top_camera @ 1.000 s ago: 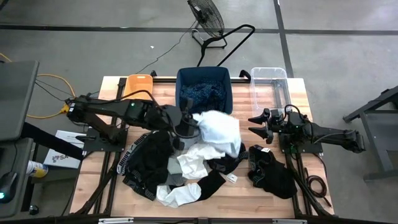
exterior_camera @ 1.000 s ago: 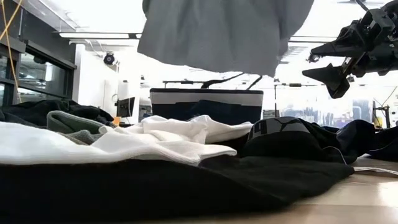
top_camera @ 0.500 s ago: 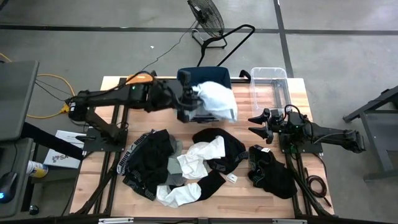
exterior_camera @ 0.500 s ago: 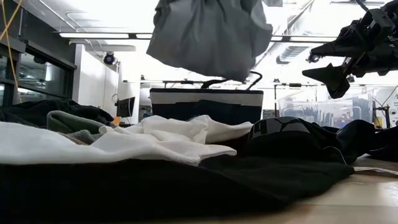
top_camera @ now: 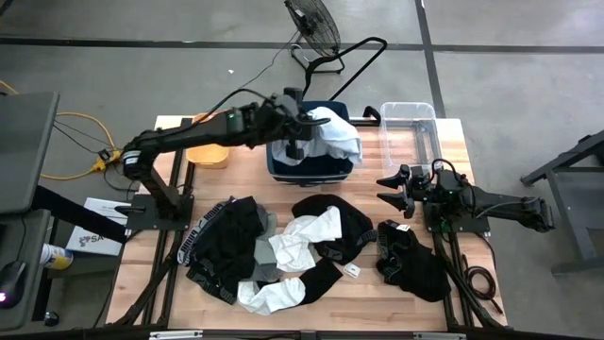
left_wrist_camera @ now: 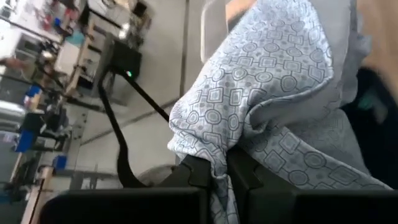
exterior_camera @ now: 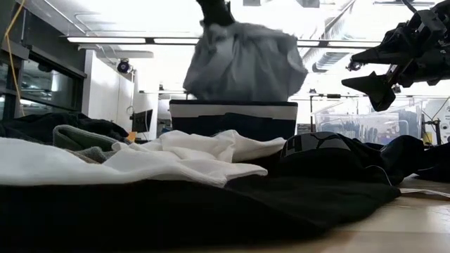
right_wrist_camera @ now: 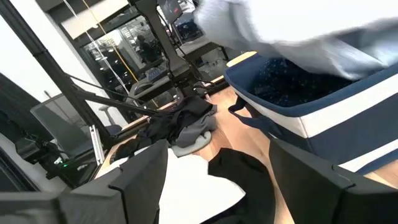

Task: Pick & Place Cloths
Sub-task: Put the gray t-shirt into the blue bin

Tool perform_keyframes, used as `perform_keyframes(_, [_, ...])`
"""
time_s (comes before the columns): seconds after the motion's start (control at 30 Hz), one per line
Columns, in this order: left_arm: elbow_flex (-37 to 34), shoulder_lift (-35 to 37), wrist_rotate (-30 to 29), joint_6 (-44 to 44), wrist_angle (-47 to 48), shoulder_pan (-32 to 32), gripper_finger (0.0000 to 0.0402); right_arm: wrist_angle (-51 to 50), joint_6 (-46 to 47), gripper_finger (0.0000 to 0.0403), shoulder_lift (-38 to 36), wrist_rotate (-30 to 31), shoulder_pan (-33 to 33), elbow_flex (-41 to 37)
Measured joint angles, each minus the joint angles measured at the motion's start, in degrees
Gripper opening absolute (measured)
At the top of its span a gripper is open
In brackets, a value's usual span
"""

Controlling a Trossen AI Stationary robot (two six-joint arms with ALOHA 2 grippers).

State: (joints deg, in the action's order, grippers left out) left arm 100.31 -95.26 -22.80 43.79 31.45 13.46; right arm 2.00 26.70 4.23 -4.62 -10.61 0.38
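Observation:
My left gripper [top_camera: 300, 125] is shut on a pale blue patterned cloth [top_camera: 336, 138] above the navy bin [top_camera: 311, 173] at the table's far middle. In the low view the cloth [exterior_camera: 242, 63] hangs bunched, its lower edge at about the bin's rim [exterior_camera: 232, 105]. More cloths, black, white and grey-green, lie heaped on the table's near half [top_camera: 274, 250], and a black one [top_camera: 412, 263] lies to the right. My right gripper [top_camera: 387, 189] stands open at the right, holding nothing. My left gripper pinches a gathered fold of the pale blue cloth [left_wrist_camera: 219, 163] between its two fingers [left_wrist_camera: 198, 174]; how many layers I cannot tell. The fingers slant down from the table's left. The cloth hangs slack beyond and below them, over the navy bin's opening.
An orange bin [top_camera: 209, 153] stands far left, partly under my left arm. A clear bin [top_camera: 409, 127] stands far right. Dark patterned fabric lies inside the navy bin [right_wrist_camera: 292, 87]. A floor fan stands beyond the table's far edge.
My left gripper has swung from above the cloth heap toward the table's far edge and sunk a little, carrying the pale blue cloth until it is over the navy bin. The cloth has gone from spread wide to a hanging bunch. It stays clear of the heap.

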Motion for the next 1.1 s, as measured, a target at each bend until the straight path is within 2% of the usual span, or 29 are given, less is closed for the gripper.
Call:
perform_keyframes(0.2, [-0.04, -4.65, 4.45, -2.61, -0.63, 4.10, 0.0009, 0.00, 0.00, 0.0272, 0.00, -0.01, 0.00, 0.00])
perform_keyframes(0.43, [-0.04, -10.24, 4.41, -7.30, -0.36, 8.36, 0.0009, 0.00, 0.00, 0.0272, 0.00, -0.01, 0.00, 0.00])
perform_keyframes(0.7, [-0.03, -13.53, 3.25, -22.70, 8.70, 12.32, 0.0009, 0.00, 0.00, 0.0272, 0.00, -0.01, -0.02, 0.00])
perform_keyframes(0.83, [-2.21, -13.63, 2.30, -30.63, 9.80, 13.23, 0.0009, 0.00, 0.00, 0.0272, 0.00, -0.01, 0.00, 0.00])
perform_keyframes(1.1, [-5.97, -13.66, 6.18, -44.58, 13.86, 13.61, 0.0009, -0.02, 0.00, 0.0272, 0.00, -0.01, -0.02, -0.01])
